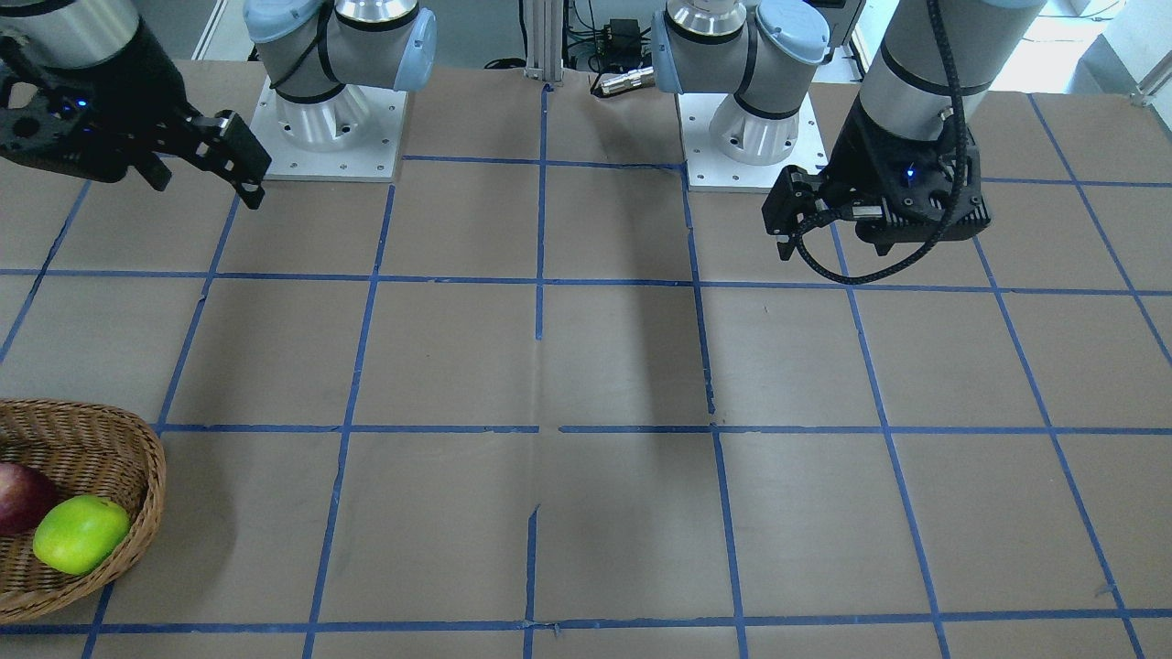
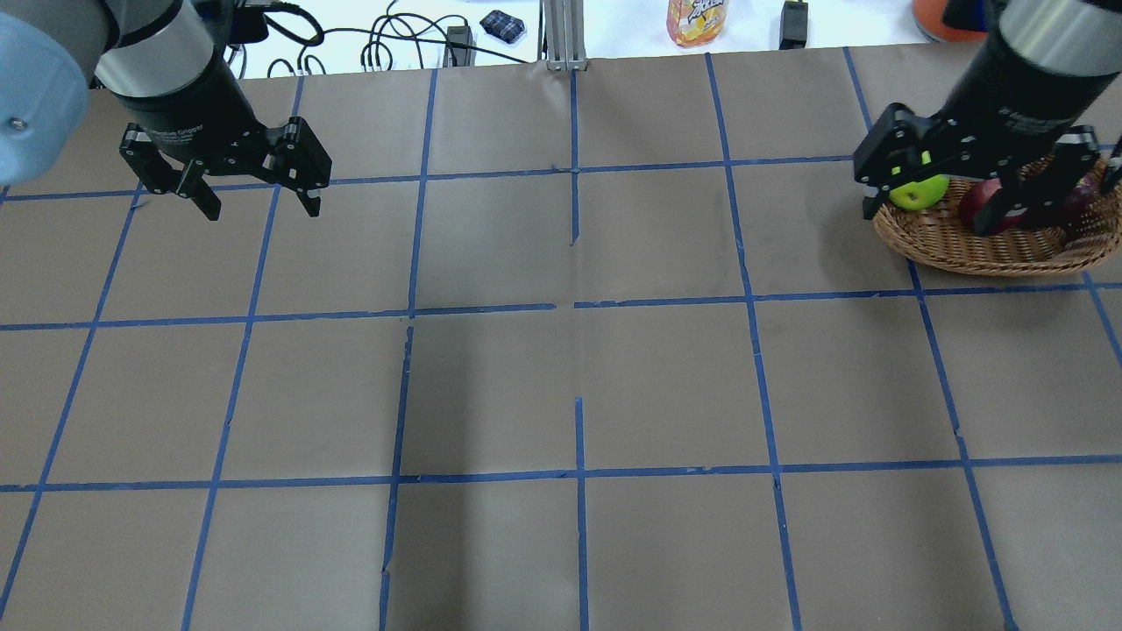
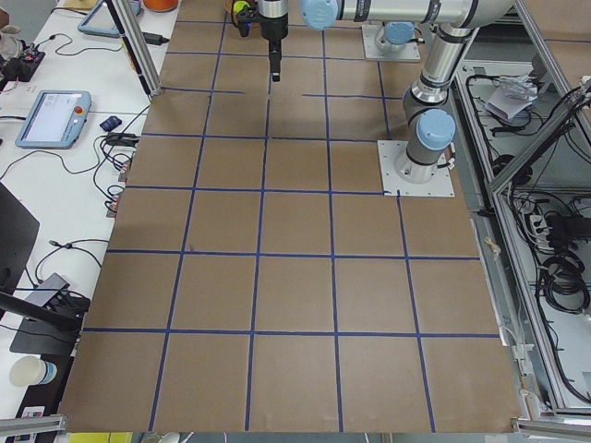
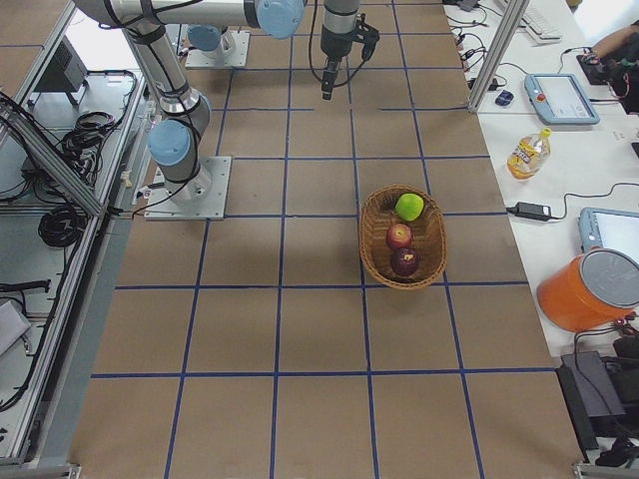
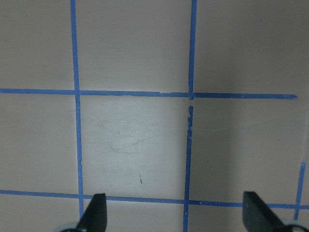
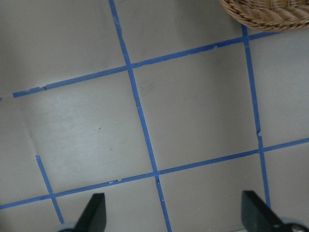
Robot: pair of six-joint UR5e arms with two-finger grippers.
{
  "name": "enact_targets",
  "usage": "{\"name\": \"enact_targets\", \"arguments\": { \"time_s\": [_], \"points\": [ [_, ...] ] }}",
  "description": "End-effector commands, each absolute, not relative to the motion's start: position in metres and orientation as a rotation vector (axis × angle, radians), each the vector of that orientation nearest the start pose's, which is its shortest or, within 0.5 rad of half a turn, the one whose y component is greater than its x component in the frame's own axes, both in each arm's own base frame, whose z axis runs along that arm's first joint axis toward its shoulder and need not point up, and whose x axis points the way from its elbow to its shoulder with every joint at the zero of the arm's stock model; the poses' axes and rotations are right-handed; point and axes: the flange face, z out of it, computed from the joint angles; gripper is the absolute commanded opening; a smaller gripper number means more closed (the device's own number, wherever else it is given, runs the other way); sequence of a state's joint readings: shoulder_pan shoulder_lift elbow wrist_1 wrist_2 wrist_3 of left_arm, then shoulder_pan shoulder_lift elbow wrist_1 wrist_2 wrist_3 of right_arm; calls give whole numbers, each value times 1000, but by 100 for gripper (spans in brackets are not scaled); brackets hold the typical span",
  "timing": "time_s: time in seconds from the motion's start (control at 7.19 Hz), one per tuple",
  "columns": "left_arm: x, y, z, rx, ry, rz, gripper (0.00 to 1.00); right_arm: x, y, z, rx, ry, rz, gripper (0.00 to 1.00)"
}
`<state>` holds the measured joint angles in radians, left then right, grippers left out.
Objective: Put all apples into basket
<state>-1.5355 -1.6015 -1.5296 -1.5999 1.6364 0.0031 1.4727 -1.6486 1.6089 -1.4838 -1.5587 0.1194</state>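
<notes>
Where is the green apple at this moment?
In the exterior right view, the green apple lies inside the basket, at its far end, beside the red apple, on the robot's right side of the table.

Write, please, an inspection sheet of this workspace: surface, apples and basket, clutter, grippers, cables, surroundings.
Surface: table covered with brown paper and a blue tape grid; the tape is broken in places.
Job's things: green apple, red apple and dark apple all lie in the basket.
Clutter: nothing seen.
Grippers: left gripper open and empty; right gripper open and empty.
Cables: black cable loops beside the left gripper; bench cables lie beyond the table.
Surroundings: drink bottle, teach pendant and orange bucket beside the table.
</notes>
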Motion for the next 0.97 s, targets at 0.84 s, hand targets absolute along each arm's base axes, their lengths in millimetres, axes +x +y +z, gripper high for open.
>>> {"name": "enact_targets", "arguments": {
  "time_s": [0.84],
  "points": [
    [-109,-507,489,-46,3076,35,100,137,-449,480,258,3150,65,100]
  ]
}}
